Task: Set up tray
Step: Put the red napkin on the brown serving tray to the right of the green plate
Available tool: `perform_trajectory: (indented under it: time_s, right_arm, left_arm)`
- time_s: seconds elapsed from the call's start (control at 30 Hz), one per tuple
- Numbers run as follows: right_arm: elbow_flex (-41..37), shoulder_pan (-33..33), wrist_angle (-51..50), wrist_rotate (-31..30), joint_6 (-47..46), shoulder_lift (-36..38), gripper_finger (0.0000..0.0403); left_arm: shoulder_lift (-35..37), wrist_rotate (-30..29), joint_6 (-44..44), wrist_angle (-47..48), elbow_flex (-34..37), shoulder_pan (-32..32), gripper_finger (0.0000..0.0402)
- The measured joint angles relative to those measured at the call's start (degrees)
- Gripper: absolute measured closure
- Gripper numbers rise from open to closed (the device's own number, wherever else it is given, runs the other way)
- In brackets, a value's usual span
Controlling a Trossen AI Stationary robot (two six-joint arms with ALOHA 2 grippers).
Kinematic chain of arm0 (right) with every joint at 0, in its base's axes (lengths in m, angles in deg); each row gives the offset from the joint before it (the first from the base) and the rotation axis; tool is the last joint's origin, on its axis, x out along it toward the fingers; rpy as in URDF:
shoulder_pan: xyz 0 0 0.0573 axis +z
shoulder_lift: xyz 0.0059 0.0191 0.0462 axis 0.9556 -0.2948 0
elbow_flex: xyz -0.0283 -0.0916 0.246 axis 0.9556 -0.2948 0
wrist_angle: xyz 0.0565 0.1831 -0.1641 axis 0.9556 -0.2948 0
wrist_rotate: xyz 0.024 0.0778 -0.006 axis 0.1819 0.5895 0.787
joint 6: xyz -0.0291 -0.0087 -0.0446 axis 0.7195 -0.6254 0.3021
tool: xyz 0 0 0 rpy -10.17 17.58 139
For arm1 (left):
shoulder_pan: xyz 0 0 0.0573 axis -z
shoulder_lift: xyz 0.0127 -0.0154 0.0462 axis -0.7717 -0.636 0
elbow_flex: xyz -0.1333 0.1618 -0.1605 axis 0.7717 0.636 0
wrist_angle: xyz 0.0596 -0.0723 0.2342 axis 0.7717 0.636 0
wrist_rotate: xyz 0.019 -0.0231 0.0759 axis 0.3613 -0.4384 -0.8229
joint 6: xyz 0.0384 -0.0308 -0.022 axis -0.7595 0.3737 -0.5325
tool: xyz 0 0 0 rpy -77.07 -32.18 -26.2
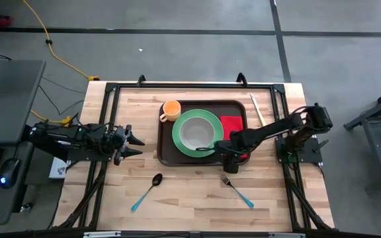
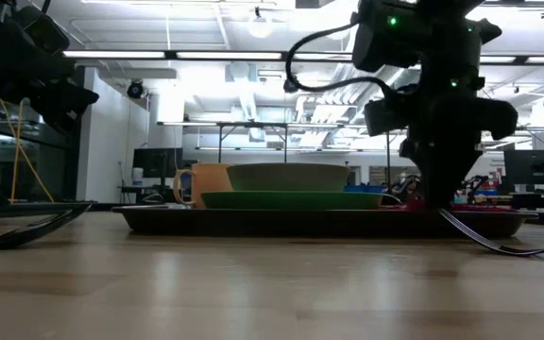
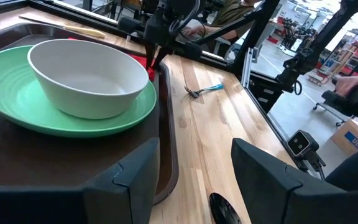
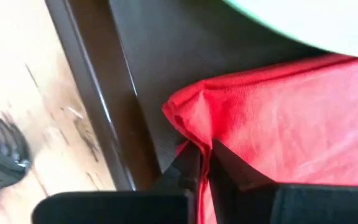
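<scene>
The dark brown tray (image 1: 166, 157) lies mid-table and holds a green plate (image 1: 180, 142) with a pale bowl (image 1: 196, 134), an orange cup (image 1: 171, 110) and a red napkin (image 1: 232, 124) at its right end. My right gripper (image 4: 205, 155) points down over the tray's near right corner, shut on the napkin (image 4: 291, 118). My left gripper (image 1: 137, 145) waits open beside the tray's left end, level and touching nothing. My right gripper pinches a raised fold of the napkin's edge (image 4: 194, 144) between its two fingers (image 4: 229, 167), close to the napkin's corner and the tray's near rim (image 4: 98, 112). It comes from above, pointing down. The cloth is bunched at the fingers; the rest lies flat in the tray.
A blue-handled fork (image 1: 237, 190) lies on the wood just in front of the tray's near right corner, and a blue-handled spoon (image 1: 147, 192) in front of its left corner. A pale long utensil (image 1: 256, 109) lies to the right of the tray.
</scene>
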Motion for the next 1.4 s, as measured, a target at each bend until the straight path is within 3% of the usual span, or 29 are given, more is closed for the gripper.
perform_trajectory:
  time_s: [0.63, 1.03, 1.4]
  right_arm:
    - [0.02, -1.53, 0.00, 2.73, 1.42, 0.96, 0.0333]
    - [0.02, -4.22, -0.50, 4.35, 1.90, 4.24, 0.0399]
    - [0.02, -5.02, -4.56, 6.49, 3.45, 8.33, 0.0357]
  left_arm:
    - [-0.01, 0.00, 0.02, 0.00, 0.00, -0.01, 0.0172]
    - [0.00, 0.00, 0.02, 0.00, 0.00, -0.01, 0.0172]
    - [-0.01, 0.00, 0.00, 0.00, 0.00, -0.01, 0.0172]
